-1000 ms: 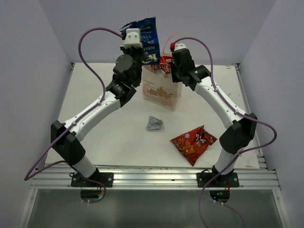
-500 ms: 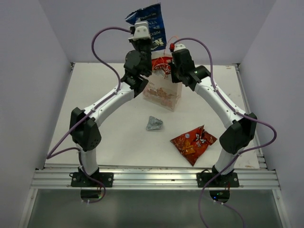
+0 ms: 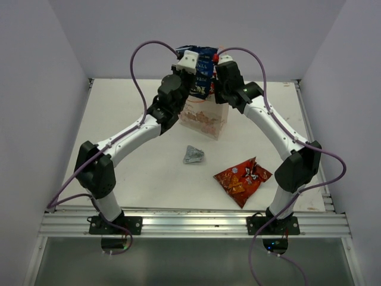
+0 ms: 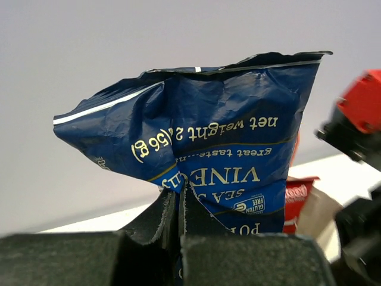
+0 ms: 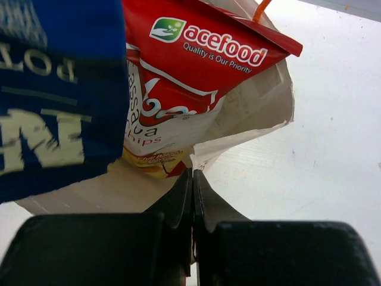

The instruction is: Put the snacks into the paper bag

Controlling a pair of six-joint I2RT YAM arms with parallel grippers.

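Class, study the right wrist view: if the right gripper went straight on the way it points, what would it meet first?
The paper bag: the right gripper is at its rim, apparently pinching it. Just behind stands the red-white chips bag; depth is unclear.

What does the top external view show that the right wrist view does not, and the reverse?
Only top external: small silver foil packet and red-orange chips bag. Only right wrist: the "acefood" print on the big red-white chips bag inside the beige kraft paper bag. Both: white table and the crinkly blue packet at that bag's mouth.
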